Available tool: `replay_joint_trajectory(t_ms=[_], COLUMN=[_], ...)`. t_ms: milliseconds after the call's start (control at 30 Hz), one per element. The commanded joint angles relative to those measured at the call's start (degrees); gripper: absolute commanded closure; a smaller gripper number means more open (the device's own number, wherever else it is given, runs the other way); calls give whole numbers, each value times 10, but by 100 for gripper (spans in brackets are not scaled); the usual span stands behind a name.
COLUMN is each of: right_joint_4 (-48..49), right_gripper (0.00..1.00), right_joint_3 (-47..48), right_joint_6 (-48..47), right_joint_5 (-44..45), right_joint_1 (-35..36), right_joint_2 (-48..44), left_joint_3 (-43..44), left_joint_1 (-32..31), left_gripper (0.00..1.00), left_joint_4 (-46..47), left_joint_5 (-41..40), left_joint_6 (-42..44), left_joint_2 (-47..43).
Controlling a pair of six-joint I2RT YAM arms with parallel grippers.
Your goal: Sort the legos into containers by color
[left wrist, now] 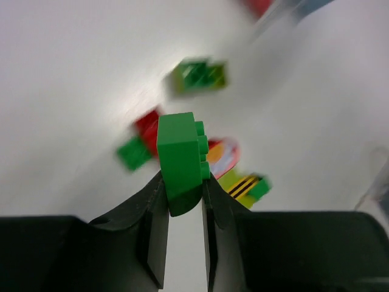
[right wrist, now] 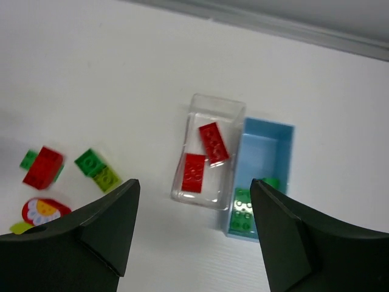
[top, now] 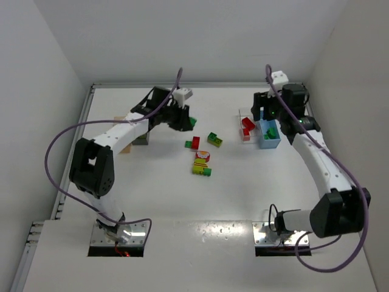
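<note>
1. Surface [top: 182,201] of plain white carries everything, with loose pieces in the middle and bins toward both sides.
2. The left jaws are closed on a solid green plastic brick [left wrist: 181,155]. They pinch its lower end, so its studded part stands out past the tips. In the top view the brick sits at the end of the left arm, just behind the loose pieces.
3. The right jaws stand wide apart with nothing between them, over the two bins on the right.
4. The clear colourless rectangular plastic bin [right wrist: 213,104] holds two flat red bricks [right wrist: 214,143].
5. The light blue rectangular plastic bin [right wrist: 267,134] stands just beside the clear one, on its right. It has green bricks [right wrist: 243,210] at one end.
6. Four things lie loose on the surface:
   - a red brick joined to a small green one [top: 194,143];
   - a green and yellow-green pair [top: 214,139];
   - a rounded red piece with a white and yellow flower print [top: 202,156];
   - a yellow and green cluster with black stripes [top: 202,171].
7. Under the left arm are what look like a translucent orange bin [top: 124,146] and a smoky dark grey bin [top: 141,139]. Both are mostly hidden, and their contents cannot be told.
</note>
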Motion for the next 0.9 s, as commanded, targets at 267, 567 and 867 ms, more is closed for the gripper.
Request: replay_joint_trajectory(t_ms=[267,567,867], right_joint_4=[-40,-102,-119], right_gripper=[25,25,25], right_joint_3=[13,20,14], right_joint_6=[98,98,103], right_joint_5=[98,20,-31], right_joint_1=[-87,-169,-210], right_joint_2=[-135,-188,-206], left_joint_3=[341,458,524], left_joint_1=[-126,-175,-225], left_gripper=[94,91,91], left_joint_4=[101,312,393], left_joint_5=[187,224,188], left_joint_6=[-131,-308,-353], left_joint_2=[226,385,452])
